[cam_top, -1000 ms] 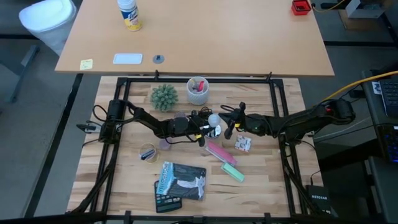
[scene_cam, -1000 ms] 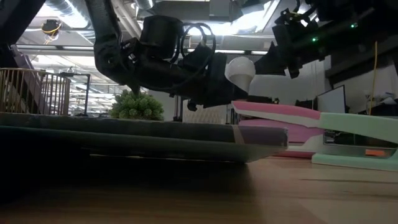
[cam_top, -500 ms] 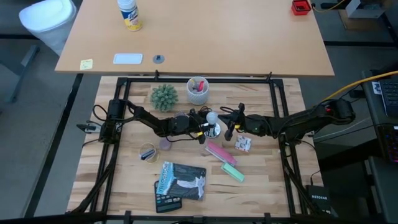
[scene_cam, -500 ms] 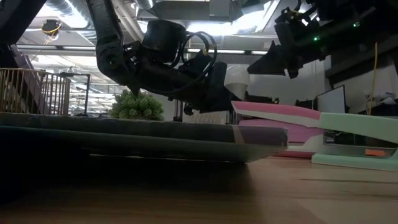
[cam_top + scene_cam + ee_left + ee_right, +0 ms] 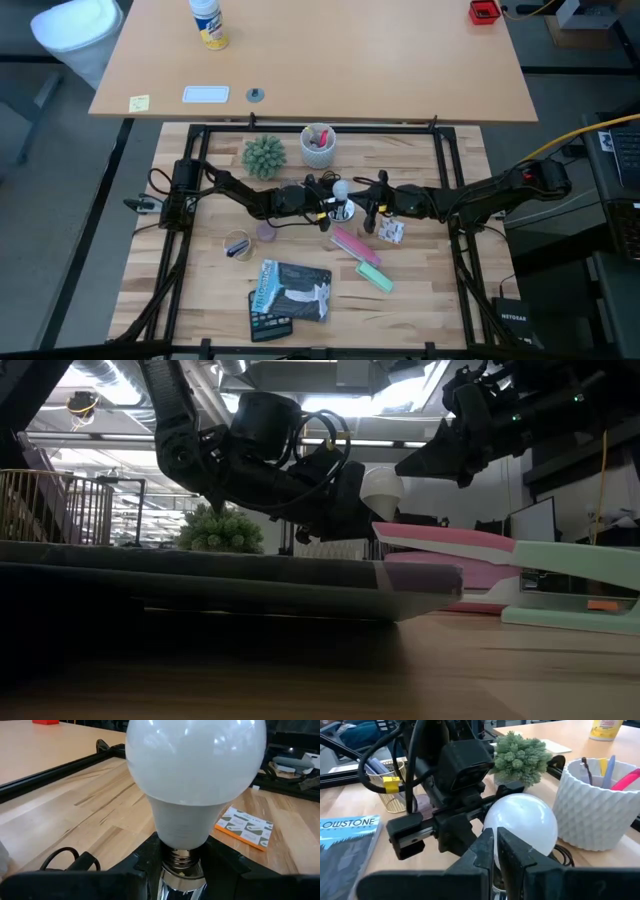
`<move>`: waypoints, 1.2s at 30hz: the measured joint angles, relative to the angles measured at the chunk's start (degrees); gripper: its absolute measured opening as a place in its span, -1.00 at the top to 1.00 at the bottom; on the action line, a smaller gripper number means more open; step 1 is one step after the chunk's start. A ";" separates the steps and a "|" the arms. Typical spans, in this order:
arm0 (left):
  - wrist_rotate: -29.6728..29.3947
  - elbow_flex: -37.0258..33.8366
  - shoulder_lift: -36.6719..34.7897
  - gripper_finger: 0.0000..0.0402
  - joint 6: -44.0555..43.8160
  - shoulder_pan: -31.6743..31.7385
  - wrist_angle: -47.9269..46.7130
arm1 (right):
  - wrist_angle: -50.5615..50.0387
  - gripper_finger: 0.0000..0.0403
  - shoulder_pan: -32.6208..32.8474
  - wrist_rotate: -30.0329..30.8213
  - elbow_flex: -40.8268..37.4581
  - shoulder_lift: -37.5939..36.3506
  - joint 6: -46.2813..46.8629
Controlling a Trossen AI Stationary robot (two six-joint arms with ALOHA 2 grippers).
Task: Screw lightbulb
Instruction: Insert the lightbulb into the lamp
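The frosted white lightbulb [image 5: 195, 775] stands upright between the fingers of my left gripper [image 5: 182, 855], which is shut on it at mid-table [image 5: 328, 204]. Its threaded base runs down into a shiny silver socket [image 5: 182, 882]. A round silver fixture [image 5: 346, 211] with a black cord lies just near of the lightbulb [image 5: 340, 188]. My right gripper [image 5: 496, 837] comes from the table's right, shut, its tips close in front of the lightbulb's globe [image 5: 525, 822]. My left gripper pinches the lightbulb between its two fingers at the narrow bottom of its neck, by the silvery thread [image 5: 181, 856]. The fingers [image 5: 150, 862] come nearly level from the table's left. The globe stands up above them. My right gripper has its tips at the globe; whether they touch it I cannot tell.
A white cup of pens [image 5: 318, 145] and a green plant [image 5: 263, 156] stand at the far side. Near of the grippers lie a pink stapler [image 5: 352, 243], a mint stapler [image 5: 374, 277], a small printed card pack [image 5: 390, 231], a magazine [image 5: 290, 290] and a wire cup [image 5: 238, 246].
My left gripper has tipped a little, and the lightbulb in it has sunk slightly and shifted a bit toward the far left. My right gripper has swung sideways toward the lightbulb, its tips now nearer the globe.
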 joint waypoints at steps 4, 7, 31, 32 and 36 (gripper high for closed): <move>-0.02 0.00 0.00 0.46 0.57 -0.40 -0.17 | 0.00 0.86 -0.02 0.04 0.00 0.00 0.02; -0.17 -0.04 0.00 0.46 1.87 -0.73 -0.27 | 0.00 0.86 0.00 0.04 0.00 0.00 0.35; 0.09 -0.13 0.09 0.46 1.72 -0.73 -0.34 | -2.28 0.86 -0.04 9.46 0.04 -2.50 -1.53; 0.09 -0.13 0.09 0.46 1.74 -0.75 -0.34 | -2.21 0.86 -0.04 9.46 0.04 -1.79 -1.53; 0.06 -0.17 0.11 0.46 1.62 -0.73 -0.38 | 1.30 0.86 -0.04 9.58 0.05 1.51 -1.49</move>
